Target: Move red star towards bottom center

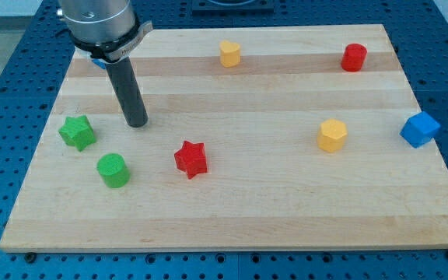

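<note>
Left of centre, red star, my tip up-left, apart, no jaws, holding nothing, bare board toward bottom edge.

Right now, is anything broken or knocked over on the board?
Nothing stands out. The red star and the other blocks sit flat and whole on the wooden board. My tip is up and to the view's left of the star, not touching it.

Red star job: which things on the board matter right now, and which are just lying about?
In the job:
red star
my tip, up-left of it, apart

Lying about:
green star
green cylinder
yellow blocks
red cylinder
blue cube
</note>
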Action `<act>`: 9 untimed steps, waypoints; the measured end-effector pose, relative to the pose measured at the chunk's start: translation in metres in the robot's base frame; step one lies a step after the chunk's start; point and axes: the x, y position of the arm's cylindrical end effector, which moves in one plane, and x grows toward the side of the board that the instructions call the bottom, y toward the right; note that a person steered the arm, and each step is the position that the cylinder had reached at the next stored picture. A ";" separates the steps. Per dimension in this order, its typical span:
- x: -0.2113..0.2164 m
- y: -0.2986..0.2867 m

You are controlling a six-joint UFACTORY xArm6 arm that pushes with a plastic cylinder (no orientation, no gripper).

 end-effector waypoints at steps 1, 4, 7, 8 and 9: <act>0.000 0.000; 0.056 0.013; 0.047 0.081; 0.047 0.081; 0.092 0.076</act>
